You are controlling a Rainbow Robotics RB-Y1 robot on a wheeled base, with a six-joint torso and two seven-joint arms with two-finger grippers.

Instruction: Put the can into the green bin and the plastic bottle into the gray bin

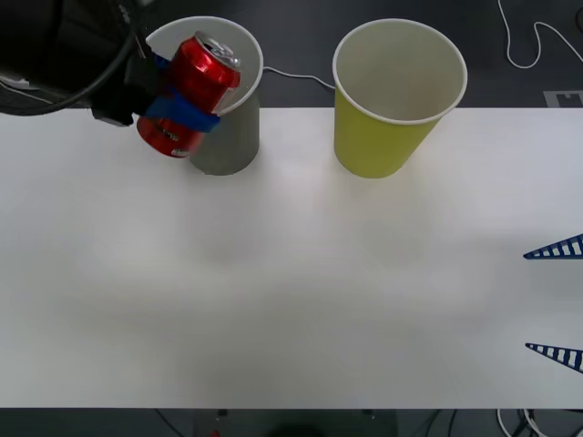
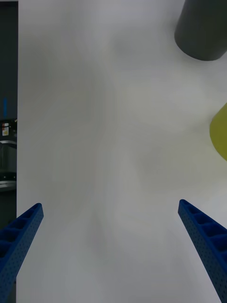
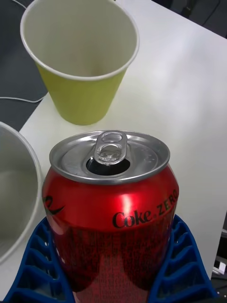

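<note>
The can was held in the air by the left gripper, whose blue fingers were pinched on its red body from both sides. It was tilted, with the silver top and the opened pull tab pointing up and toward the far right. In the front view it overlapped the near-left part of the gray bin — the right bin for it, I would judge.

The green bin stood upright on the white table, to the right of the gray one and a little apart from it. So the relation that mattered was simple: the can's target, the gray bin, lay beneath the left gripper, and its mouth was open and empty.

The left arm reached in from the far left corner (only its dark wrist was visible). The right gripper hung above the right edge of the table, its fingers spread wide, holding nothing.
</note>
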